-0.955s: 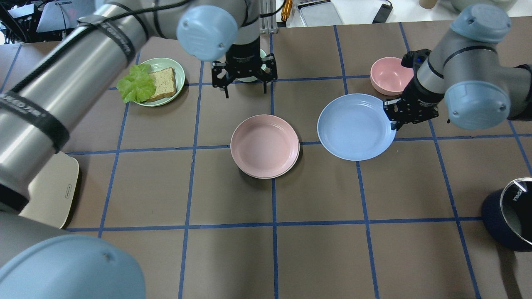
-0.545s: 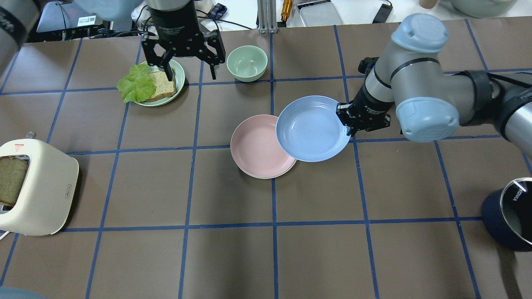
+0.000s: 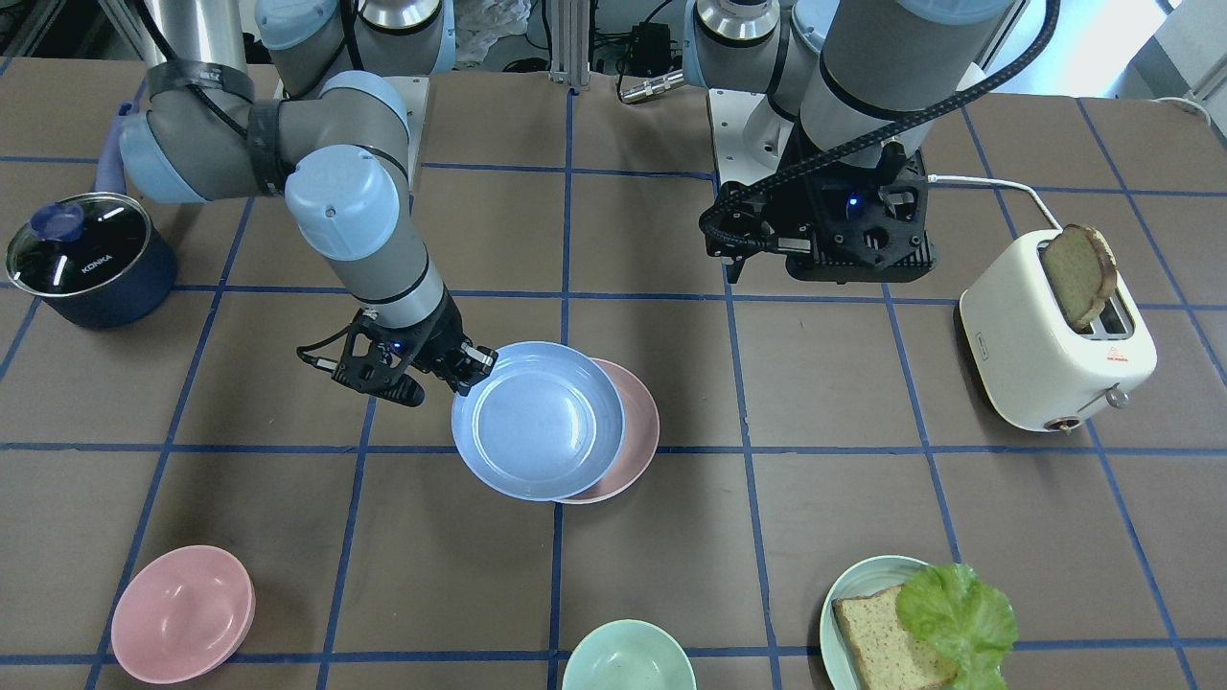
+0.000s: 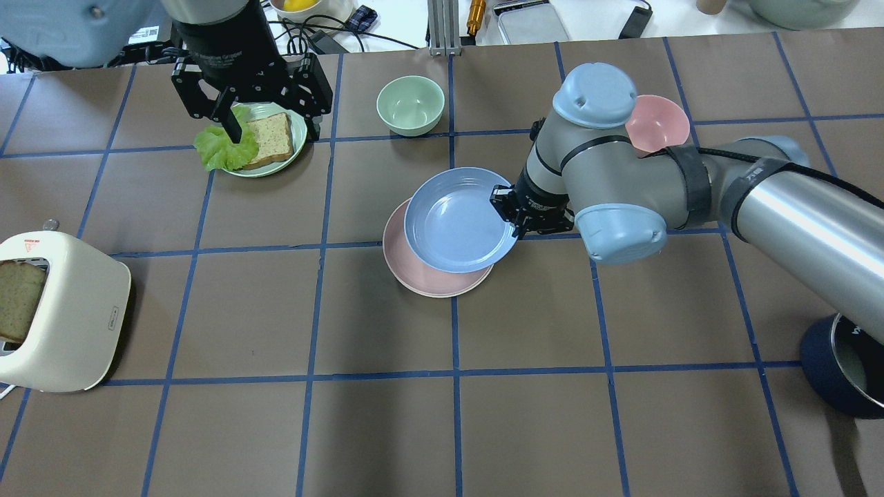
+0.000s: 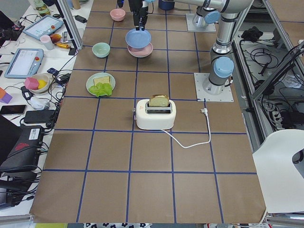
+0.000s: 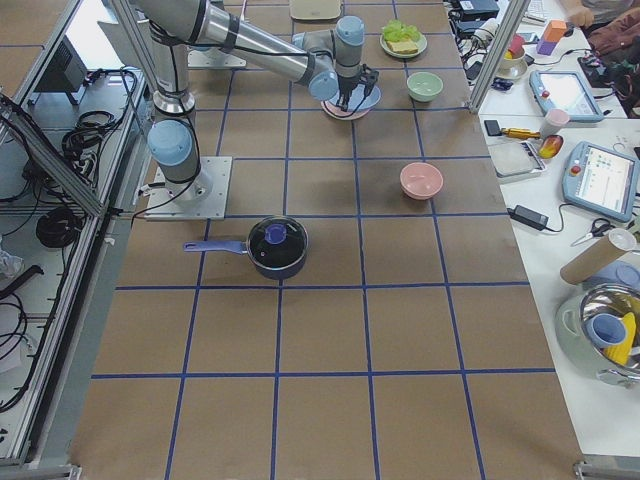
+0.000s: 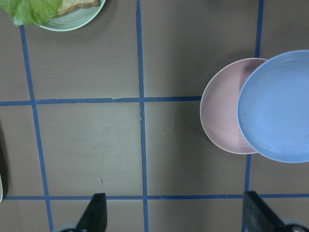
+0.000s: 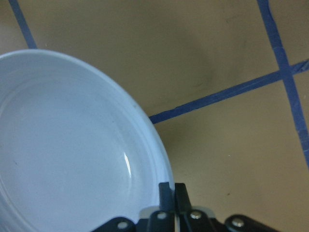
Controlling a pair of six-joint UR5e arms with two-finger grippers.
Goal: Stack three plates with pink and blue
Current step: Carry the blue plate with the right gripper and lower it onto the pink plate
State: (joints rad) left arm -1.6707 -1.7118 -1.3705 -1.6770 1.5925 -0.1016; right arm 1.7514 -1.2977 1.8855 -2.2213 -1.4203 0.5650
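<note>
My right gripper [image 4: 507, 210] is shut on the rim of the light blue plate [image 4: 456, 221] and holds it level just above the pink plate [image 4: 407, 266]. The blue plate is offset toward the far right. The right wrist view shows the fingertips [image 8: 165, 192] pinched on that rim [image 8: 63, 145]. A thin pale edge under the pink plate [image 3: 637, 422] is all that shows of the cream-white plate. My left gripper [image 4: 273, 128] is open and empty, high over the back left. It looks down on both plates [image 7: 280, 106].
A pale green plate [image 4: 280, 164] with bread and lettuce lies beyond my left gripper. A mint bowl [image 4: 410, 103] stands at the back centre. A pink bowl [image 4: 659, 128] is behind my right arm. A toaster [image 4: 62, 310] stands at the left and a dark pot [image 4: 846, 366] at the right.
My right gripper has carried the blue plate leftward, from beside the pink plate to over it. My left arm has pulled back to the far left, gripper still open.
</note>
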